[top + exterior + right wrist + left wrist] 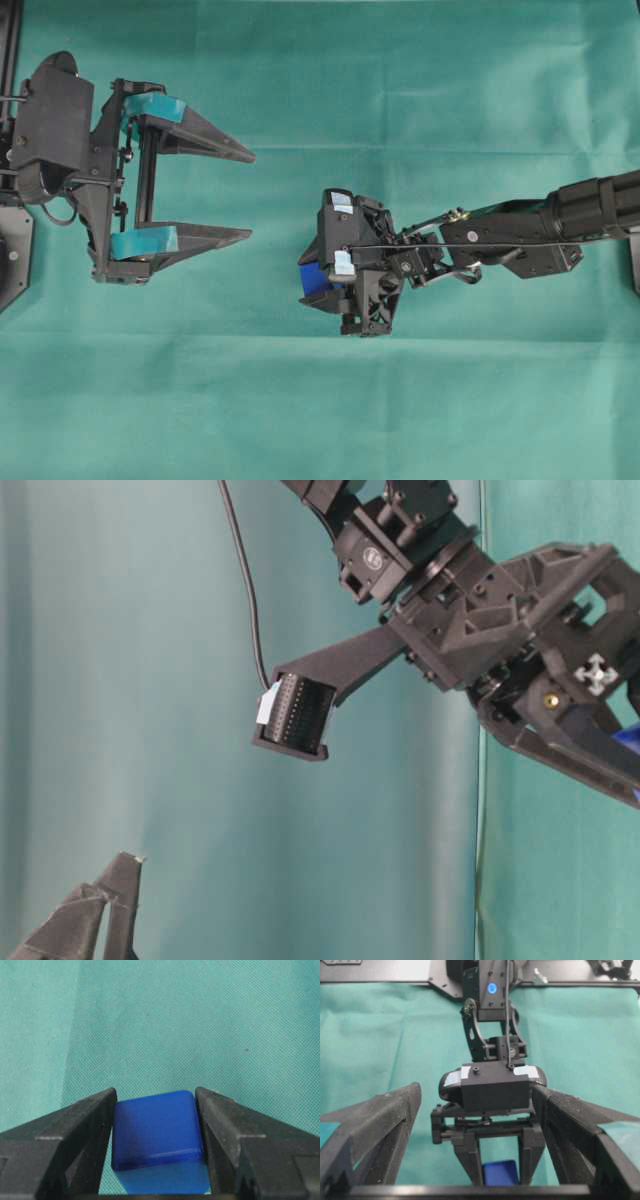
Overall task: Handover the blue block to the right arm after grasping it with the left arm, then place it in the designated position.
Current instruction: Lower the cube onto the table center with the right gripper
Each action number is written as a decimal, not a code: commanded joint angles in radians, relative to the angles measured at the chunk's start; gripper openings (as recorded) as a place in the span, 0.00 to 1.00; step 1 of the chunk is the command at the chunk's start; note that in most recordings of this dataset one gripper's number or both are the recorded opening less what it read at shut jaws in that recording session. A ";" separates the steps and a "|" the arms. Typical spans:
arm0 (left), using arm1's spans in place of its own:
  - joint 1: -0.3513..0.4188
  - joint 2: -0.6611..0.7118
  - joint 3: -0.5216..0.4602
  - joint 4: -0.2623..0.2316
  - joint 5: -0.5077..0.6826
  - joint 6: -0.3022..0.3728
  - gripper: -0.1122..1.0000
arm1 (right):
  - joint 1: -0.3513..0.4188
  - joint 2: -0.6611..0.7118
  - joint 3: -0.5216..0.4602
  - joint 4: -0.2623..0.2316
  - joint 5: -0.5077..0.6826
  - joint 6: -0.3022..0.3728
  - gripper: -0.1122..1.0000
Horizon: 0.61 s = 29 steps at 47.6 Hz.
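- The left arm (60,150) sits at the left edge of the overhead view, its wrist level and its gripper (245,195) pointing toward the right of the frame.
- Its two fingers (195,130) are spread wide with nothing between them; teal pads show near their roots.
- The right arm (560,225) reaches in from the right edge of the overhead view and ends near the middle of the frame, a little right of centre.
- Its wrist is rolled, so the camera housing with white stickers sits on top and the gripper (312,280) tips down and toward the lower left.
- The right fingers (75,1125) are clenched on the block (157,1130), one against each side face; in the right wrist view the cube fills the gap between them at the bottom centre.
- In the overhead view the block (314,279) shows as a blue patch at the left end of the right gripper, well apart from the left fingers.
- In the left wrist view the right gripper faces the camera at centre, with the block (499,1172) low between its fingers.
- Green cloth (400,90) covers the bench beneath both arms.
- From the pictures I cannot tell whether the block touches the cloth.
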 commanded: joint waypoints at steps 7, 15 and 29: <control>-0.002 -0.003 -0.021 0.002 -0.005 -0.002 1.00 | -0.008 -0.017 -0.017 0.003 -0.005 -0.002 0.59; -0.002 0.003 -0.025 0.002 -0.005 -0.002 1.00 | -0.009 -0.018 -0.015 0.003 -0.005 -0.002 0.59; -0.002 0.015 -0.034 0.002 -0.003 -0.002 1.00 | -0.009 -0.018 -0.015 0.000 -0.005 -0.005 0.59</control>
